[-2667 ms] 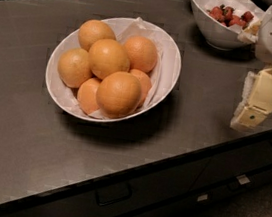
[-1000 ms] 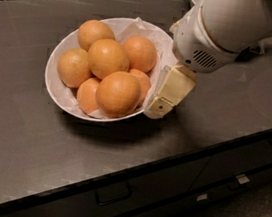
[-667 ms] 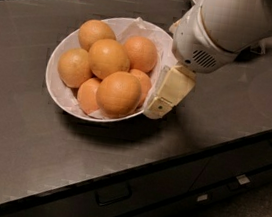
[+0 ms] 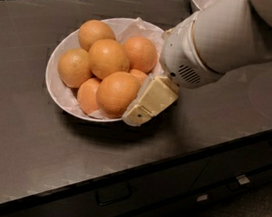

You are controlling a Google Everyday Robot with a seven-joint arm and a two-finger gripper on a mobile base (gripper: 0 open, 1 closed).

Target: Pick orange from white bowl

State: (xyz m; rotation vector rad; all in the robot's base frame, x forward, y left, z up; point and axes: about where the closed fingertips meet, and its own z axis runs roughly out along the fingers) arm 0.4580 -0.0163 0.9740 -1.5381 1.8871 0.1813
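Camera view: gripper (image 4: 149, 102) reaches bowl (image 4: 49, 75)

Swung in from the right, the gripper now sits at the bowl's right rim, against the front orange (image 4: 116, 92). Spread wide, not closed. Grasp not yet made.

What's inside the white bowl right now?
A pile of oranges on crumpled white paper fills the white bowl. The hand sits at its right rim, covering whatever lies in that corner.
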